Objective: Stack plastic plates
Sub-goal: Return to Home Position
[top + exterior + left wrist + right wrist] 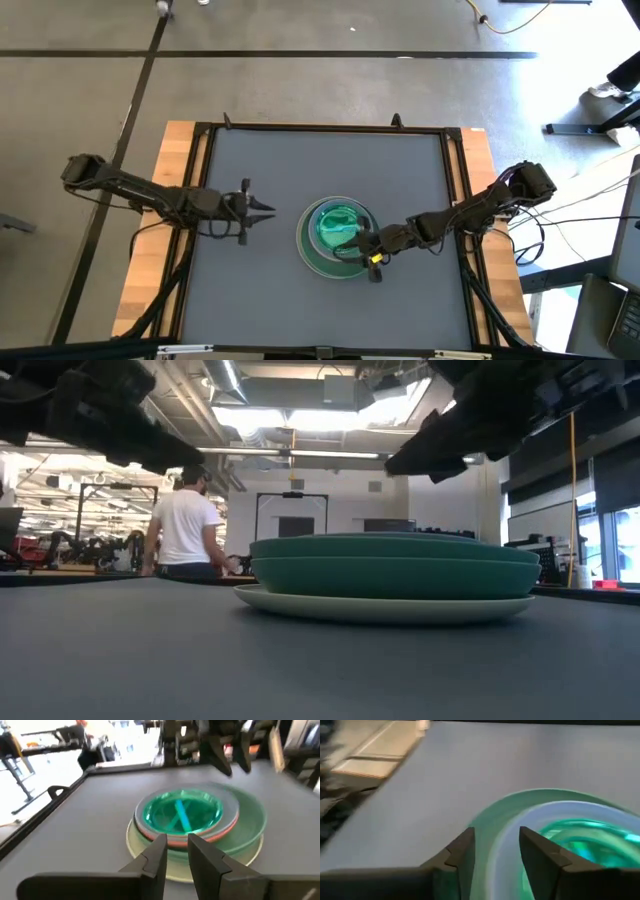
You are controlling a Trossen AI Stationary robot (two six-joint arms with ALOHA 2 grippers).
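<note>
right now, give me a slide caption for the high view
Stacked plastic plates, right pincer at their rim, left pincer apart

Dark grey table (pixel 270 290) with wooden side edges, one stack of plastic plates (pixel 337 238) right of centre

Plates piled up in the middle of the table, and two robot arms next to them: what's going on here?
Two robot arms are stacking plastic plates. The stack of plates sits near the middle of the grey table, with larger plates underneath and see-through greenish ones on top. The right gripper hangs over the stack's edge, open and empty. The left gripper hovers beside the stack, apart from it, also open and holding nothing.
</note>
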